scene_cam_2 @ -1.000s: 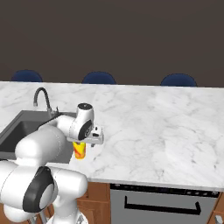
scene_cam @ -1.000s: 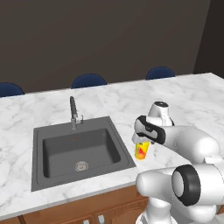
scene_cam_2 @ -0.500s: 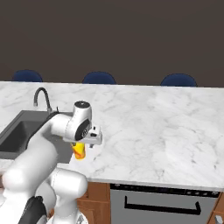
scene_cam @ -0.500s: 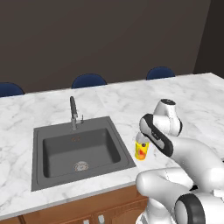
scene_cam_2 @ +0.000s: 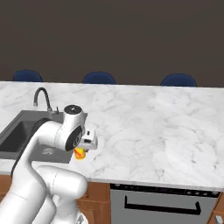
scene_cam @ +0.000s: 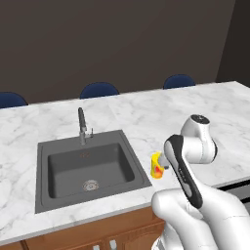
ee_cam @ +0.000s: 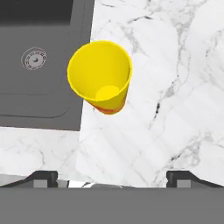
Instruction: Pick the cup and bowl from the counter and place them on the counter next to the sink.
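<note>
Gripper (ee_cam: 112,177) fingers spread wide, nothing betw. them, hanging off to the side of cup (ee_cam: 101,78). Cup upright on counter (ee_cam: 175,87), just beside sink (ee_cam: 39,61) rim on its right. Grasp still to come; best to get over the cup and come straight down w/o clipping the rim, then go for the bowl.

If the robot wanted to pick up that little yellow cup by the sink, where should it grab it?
Probably by the rim, coming straight down from above. The cup stands upright on the counter with its open mouth facing the gripper, whose jaws are spread wide and apart from it. One jaw could go on each side of the round wall. The sink edge lies close, so a side approach looks tighter.
</note>
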